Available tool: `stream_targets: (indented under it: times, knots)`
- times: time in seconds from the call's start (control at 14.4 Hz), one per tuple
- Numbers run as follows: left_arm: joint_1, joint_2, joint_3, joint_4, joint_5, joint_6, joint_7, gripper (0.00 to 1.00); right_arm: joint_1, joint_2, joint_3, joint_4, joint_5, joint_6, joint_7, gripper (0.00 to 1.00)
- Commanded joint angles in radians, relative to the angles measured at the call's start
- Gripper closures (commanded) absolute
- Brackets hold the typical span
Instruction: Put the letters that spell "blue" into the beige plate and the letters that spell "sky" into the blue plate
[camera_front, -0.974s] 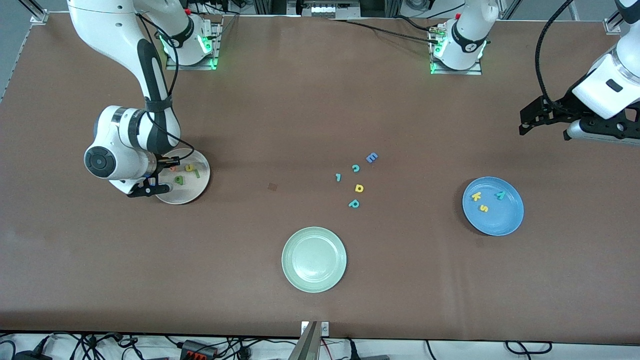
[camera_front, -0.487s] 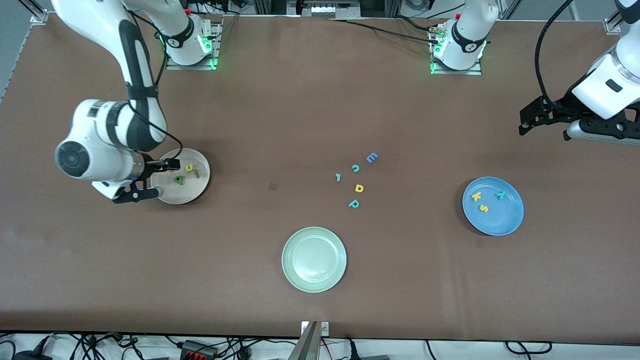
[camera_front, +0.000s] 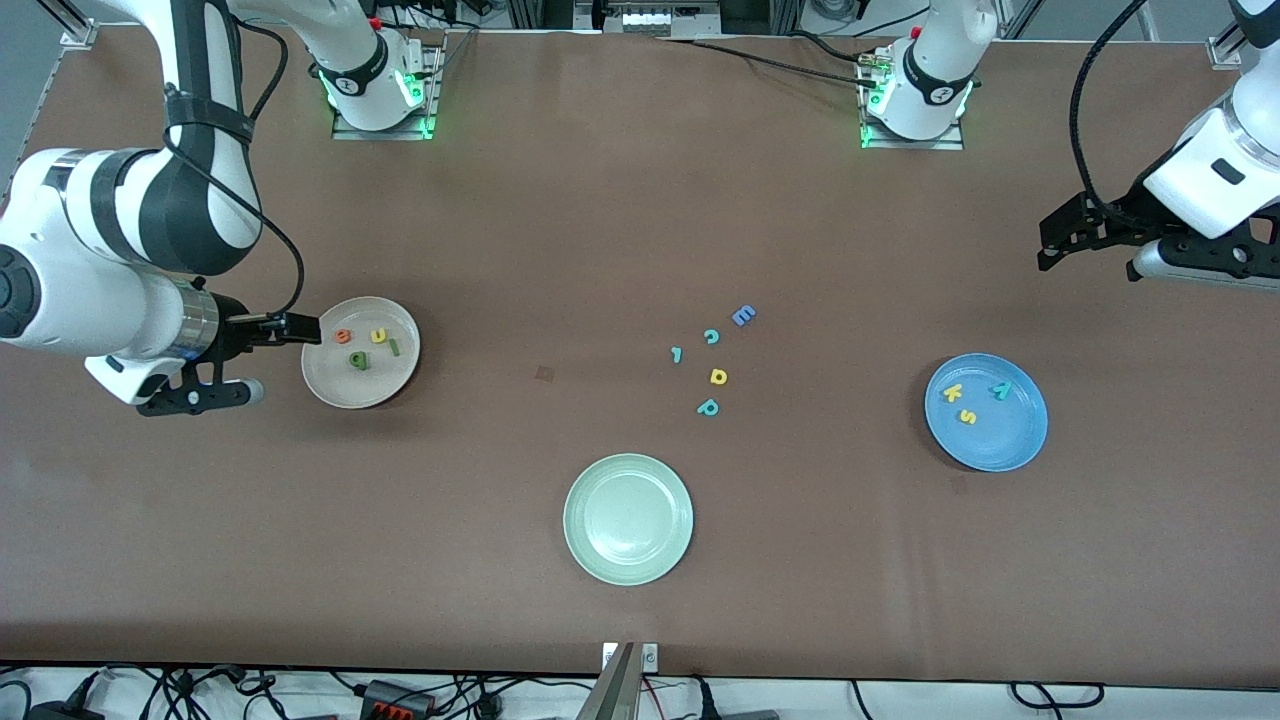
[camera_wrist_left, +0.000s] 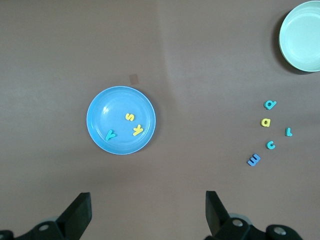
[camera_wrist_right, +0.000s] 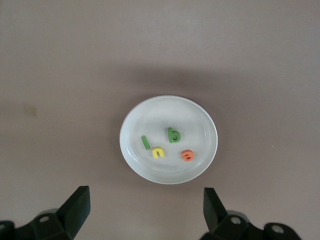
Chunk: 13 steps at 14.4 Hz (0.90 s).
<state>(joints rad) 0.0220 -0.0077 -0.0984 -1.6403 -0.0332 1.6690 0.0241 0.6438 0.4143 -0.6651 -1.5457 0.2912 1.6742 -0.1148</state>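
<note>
The beige plate (camera_front: 350, 385) (camera_wrist_right: 165, 115) holds the green b (camera_front: 358, 360) (camera_wrist_right: 174, 134), green l (camera_front: 395, 347) (camera_wrist_right: 146, 143), yellow u (camera_front: 379, 336) (camera_wrist_right: 158, 152) and orange e (camera_front: 343, 336) (camera_wrist_right: 187, 155). In the blue plate (camera_front: 1000, 445) (camera_wrist_left: 107, 110) lie the yellow k (camera_front: 952, 393) (camera_wrist_left: 137, 131), yellow s (camera_front: 966, 416) (camera_wrist_left: 129, 117) and teal y (camera_front: 1001, 391) (camera_wrist_left: 111, 134). My right gripper (camera_front: 272, 358) (camera_wrist_right: 146, 207) hangs open and empty over the table beside the beige plate. High over its own end of the table, my left gripper (camera_front: 1090, 262) (camera_wrist_left: 148, 210) waits open and empty.
A pale green plate (camera_front: 628, 518) (camera_wrist_left: 302, 35) sits nearest the front camera, mid-table. Loose letters lie between the plates: a blue E (camera_front: 743, 315), a teal c (camera_front: 711, 336), a small teal piece (camera_front: 677, 354), a yellow letter (camera_front: 718, 376) and a teal p (camera_front: 708, 407).
My right gripper has drawn away from over the beige plate toward its own end of the table, and the orange e now shows fully. The left arm has not moved.
</note>
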Motion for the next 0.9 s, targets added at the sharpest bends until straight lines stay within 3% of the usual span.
stream_targets:
  times: [0.0,0.07,0.28,0.49,0.84]
  knots:
    - [0.003,0.011,-0.006,0.028,0.006,-0.018,0.000,0.00,-0.010,0.008,0.018,0.094,0.022,-0.027,0.128,0.00]
    - [0.003,0.011,-0.006,0.030,0.006,-0.018,0.000,0.00,-0.031,-0.006,0.047,0.119,0.005,-0.028,0.138,0.00]
    - [0.003,0.011,-0.006,0.030,0.006,-0.018,0.000,0.00,-0.273,-0.096,0.276,0.141,-0.065,-0.021,0.126,0.00]
    - [0.003,0.011,-0.006,0.028,0.006,-0.018,0.000,0.00,-0.474,-0.166,0.442,0.138,-0.208,-0.019,0.078,0.00]
    - [0.003,0.011,-0.006,0.030,0.006,-0.018,0.000,0.00,-0.601,-0.212,0.541,0.121,-0.217,-0.027,0.055,0.00]
